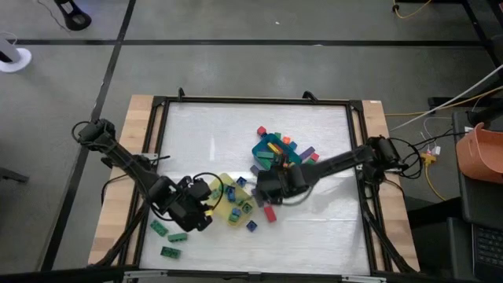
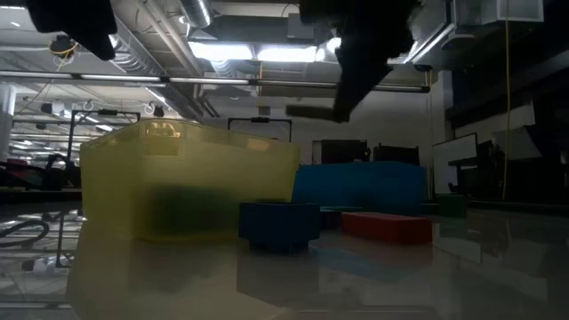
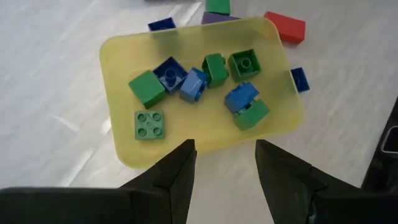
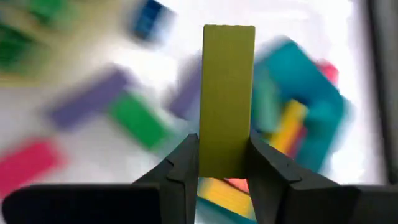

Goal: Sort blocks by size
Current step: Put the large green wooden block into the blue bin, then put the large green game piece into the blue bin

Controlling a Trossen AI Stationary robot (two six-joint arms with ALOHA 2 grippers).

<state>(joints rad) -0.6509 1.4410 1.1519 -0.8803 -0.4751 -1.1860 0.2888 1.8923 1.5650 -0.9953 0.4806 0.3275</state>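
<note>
The right gripper [image 4: 224,158] pinches a long yellow block [image 4: 228,93] upright between its fingers, above the teal tray [image 4: 311,118].

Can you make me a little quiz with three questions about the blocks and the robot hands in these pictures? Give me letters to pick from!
1. Where are the small green and blue plastic cube blocks gathered?
A. in the flat yellow plastic tray
B. on the floor
C. stacked on the left arm

2. What colour is the long plastic bar block in the right end effector?
A. red
B. yellow
C. purple

3. What is the left end effector doing?
A. squeezing a green cube
B. holding the tray's rim
C. open and empty beside the yellow tray

Answers:
1 A: the left wrist view shows the cubes lying inside the yellow tray.
2 B: the right wrist view shows a yellow bar standing between the two fingers.
3 C: the left wrist view shows its fingers apart with nothing between them, at the tray's edge.
</note>
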